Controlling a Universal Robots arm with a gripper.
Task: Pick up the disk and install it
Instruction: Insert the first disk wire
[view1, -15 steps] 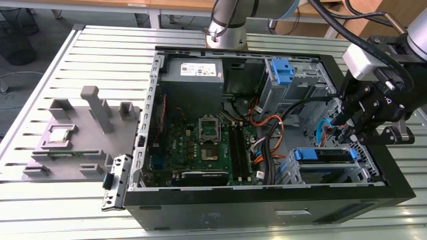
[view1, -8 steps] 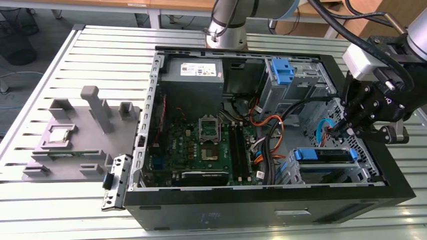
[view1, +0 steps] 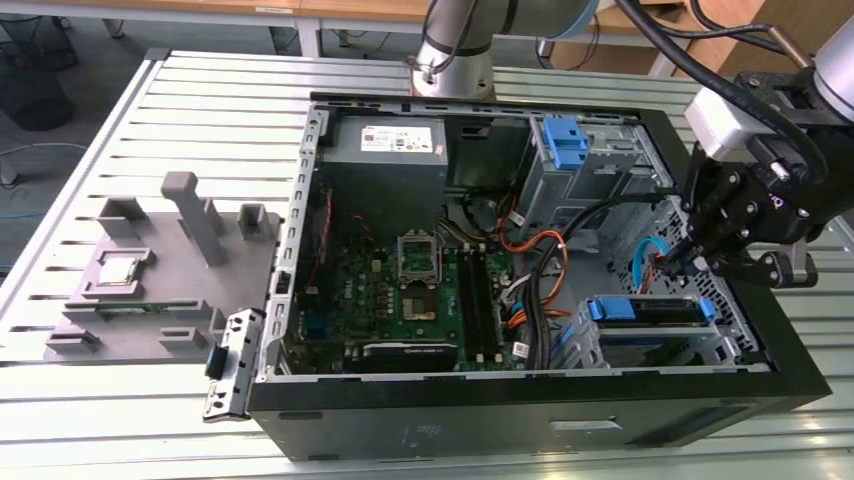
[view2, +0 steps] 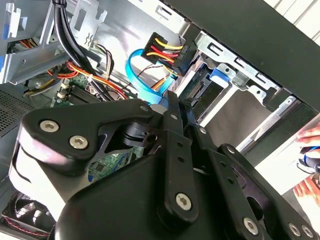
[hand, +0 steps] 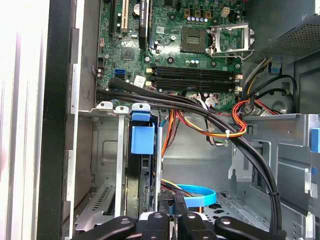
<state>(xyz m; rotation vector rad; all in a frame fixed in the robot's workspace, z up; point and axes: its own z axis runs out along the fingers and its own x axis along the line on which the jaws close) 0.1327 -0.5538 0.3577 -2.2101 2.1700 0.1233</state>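
My end effector (view1: 683, 262) hangs inside the computer case (view1: 507, 425), its fingers drawn together, just above the drive bay (view1: 731, 345). The disk (view1: 647, 310) already sits in that bay, so I judge the installing largely done.

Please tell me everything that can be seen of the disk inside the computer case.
The disk sits in the grey metal drive cage, in the corner of the open computer case on the exterior view's right. Its blue plastic carrier frame faces the camera, with a dark strip along it. In the first wrist view it stands edge-on between the cage's walls, with a blue tab at its end. The gripper is close by and appears not to touch it.
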